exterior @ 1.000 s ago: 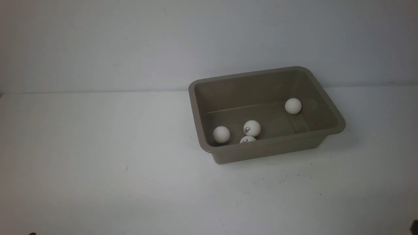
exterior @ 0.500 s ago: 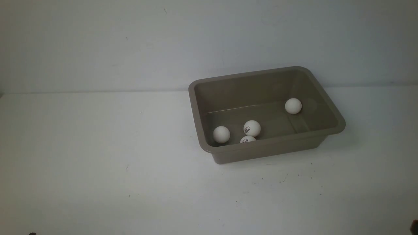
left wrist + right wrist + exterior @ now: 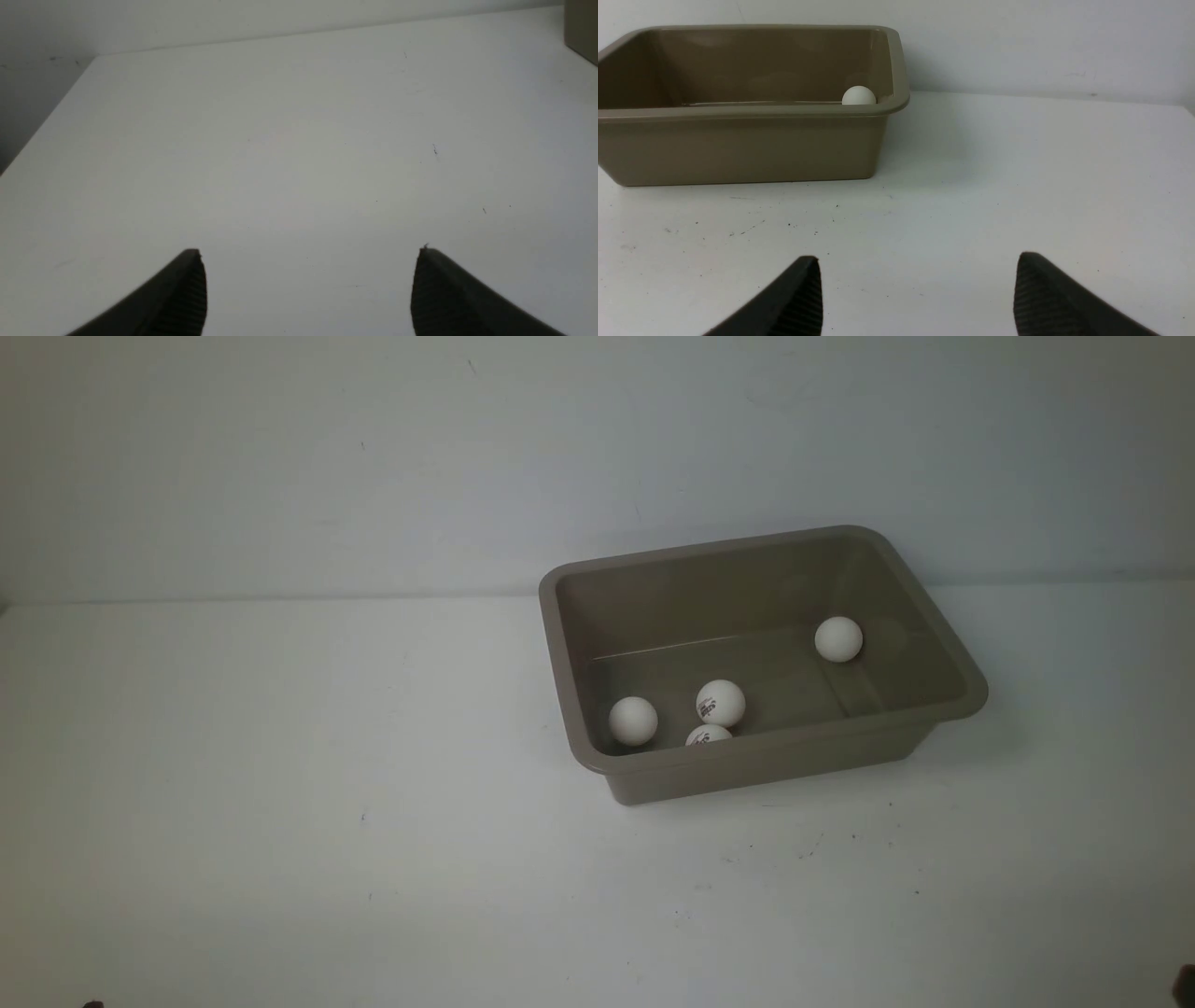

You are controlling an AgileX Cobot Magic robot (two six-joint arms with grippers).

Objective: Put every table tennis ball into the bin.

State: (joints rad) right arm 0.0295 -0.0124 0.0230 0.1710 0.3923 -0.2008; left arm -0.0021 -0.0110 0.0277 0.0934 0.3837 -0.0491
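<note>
The balls were all four inside the bin, which stood on the white table toward the right side of the front view. One ball lay near the left end of the bin, two were close together beside the near wall, and one rested alone toward the far right corner. No ball was seen on the table, so I judged the task to be finished, or almost. Both arms were pulled back near the robot. The left gripper had its jaws wide apart over bare table with nothing between them, and the right gripper was also spread and empty, facing the outer wall of the bin. Little could go wrong from here; the main risk was that an arm moving forward again would push the light bin and make the balls roll, or tip it. The ball closest to the near wall was half hidden behind the rim in the front view, and its print was too small to read. In the right wrist view only one ball showed above the rim; the others were hidden by the wall.
</note>
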